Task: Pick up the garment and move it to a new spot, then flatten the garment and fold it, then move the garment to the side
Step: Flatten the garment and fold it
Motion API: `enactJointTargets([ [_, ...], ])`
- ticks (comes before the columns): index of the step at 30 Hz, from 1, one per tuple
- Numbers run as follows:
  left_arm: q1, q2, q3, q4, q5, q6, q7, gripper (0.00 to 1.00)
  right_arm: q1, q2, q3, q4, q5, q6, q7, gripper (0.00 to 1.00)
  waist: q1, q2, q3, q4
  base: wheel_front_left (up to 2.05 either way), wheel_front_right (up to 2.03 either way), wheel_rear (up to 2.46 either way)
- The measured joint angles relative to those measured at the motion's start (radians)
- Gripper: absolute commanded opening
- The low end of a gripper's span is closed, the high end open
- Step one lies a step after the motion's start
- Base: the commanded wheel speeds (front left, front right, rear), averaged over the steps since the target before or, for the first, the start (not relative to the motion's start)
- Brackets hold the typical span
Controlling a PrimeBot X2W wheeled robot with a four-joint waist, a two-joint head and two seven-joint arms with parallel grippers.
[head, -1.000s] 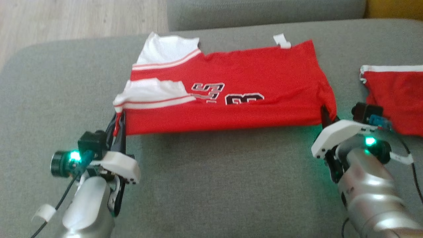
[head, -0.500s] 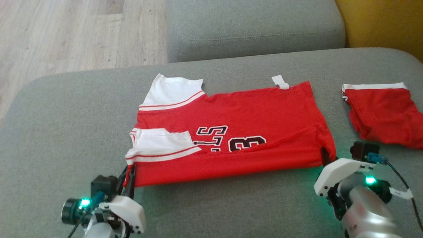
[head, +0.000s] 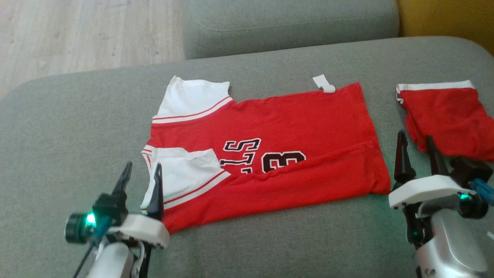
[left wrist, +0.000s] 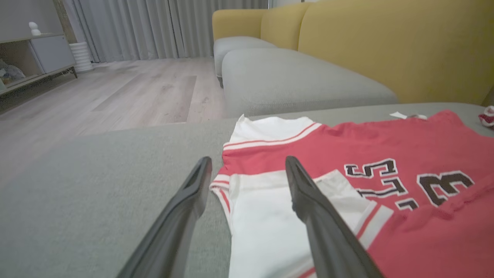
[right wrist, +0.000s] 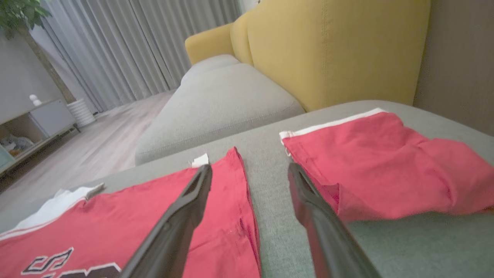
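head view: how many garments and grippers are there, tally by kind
red and white jersey: 1
red shorts: 1
grippers: 2 (left gripper, right gripper, both open)
total: 4

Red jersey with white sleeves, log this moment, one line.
red jersey with white sleeves: folded, flat on grey cushion | left pincer: open | right pincer: open

Left claw (head: 143, 165), right claw (head: 414, 135) — long, black.
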Motion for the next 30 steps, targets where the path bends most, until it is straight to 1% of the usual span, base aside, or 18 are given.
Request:
enactJointTargets([
  [4, -0.040, -0.005, 0.019, -0.046, 0.000, 0.000, -0.030, 1.00, 0.041, 0.001, 0.049, -0.150, 0.053, 0.000, -0.021, 1.00, 0.0000, 0.0000, 0.019, -0.014, 0.00, 0.00, 0.00],
  [7, -0.067, -0.004, 0.037, -0.090, 0.003, 0.000, -0.035, 1.00, 0.071, 0.004, 0.073, -0.222, 0.068, 0.000, -0.030, 1.00, 0.0000, 0.0000, 0.034, -0.023, 0.00, 0.00, 0.00],
  [8, -0.082, -0.004, 0.050, -0.125, 0.015, -0.002, -0.037, 1.00, 0.082, 0.004, 0.079, -0.252, 0.071, 0.000, -0.032, 1.00, 0.0000, 0.0000, 0.046, -0.029, 0.00, 0.00, 0.00],
  [12, -0.134, 0.011, 0.052, -0.140, 0.044, -0.033, -0.039, 1.00, 0.084, 0.004, 0.088, -0.288, 0.081, 0.000, -0.037, 1.00, 0.0001, 0.0000, 0.073, -0.041, 0.00, 0.00, 0.00],
  [14, -0.175, 0.029, 0.047, -0.124, 0.057, -0.048, -0.039, 1.00, 0.083, 0.004, 0.096, -0.298, 0.081, 0.000, -0.037, 1.00, 0.0000, 0.0000, 0.087, -0.048, 0.00, 0.00, 0.00],
  [16, -0.233, 0.051, 0.037, -0.099, 0.065, -0.074, -0.027, 1.00, 0.080, 0.005, 0.103, -0.301, 0.085, 0.000, -0.039, 1.00, 0.0000, 0.0000, 0.102, -0.056, 0.00, 0.00, 0.00],
  [19, -0.341, 0.083, 0.017, -0.050, 0.079, -0.119, 0.032, 1.00, 0.061, 0.004, 0.113, -0.307, 0.092, 0.000, -0.040, 1.00, 0.0000, 0.0000, 0.128, -0.068, 0.00, 0.00, 0.00],
  [22, -0.454, 0.122, -0.021, 0.021, 0.090, -0.162, 0.128, 1.00, 0.027, 0.004, 0.131, -0.314, 0.099, 0.000, -0.040, 1.00, 0.0001, 0.0000, 0.156, -0.085, 0.00, 0.00, 0.00],
  [25, -0.549, 0.155, -0.062, 0.098, 0.079, -0.186, 0.232, 1.00, -0.006, 0.004, 0.146, -0.324, 0.112, 0.000, -0.040, 1.00, 0.0001, 0.0000, 0.187, -0.102, 0.00, 0.00, 0.00],
  [27, -0.601, 0.175, -0.106, 0.153, 0.058, -0.187, 0.317, 1.00, -0.021, 0.004, 0.155, -0.330, 0.120, 0.000, -0.040, 1.00, 0.0002, 0.0000, 0.209, -0.115, 0.00, 0.00, 0.00],
  [30, -0.650, 0.207, -0.205, 0.196, -0.021, -0.195, 0.424, 1.00, -0.036, 0.004, 0.173, -0.340, 0.134, 0.000, -0.040, 1.00, 0.0001, 0.0000, 0.243, -0.137, 0.00, 0.00, 0.00],
])
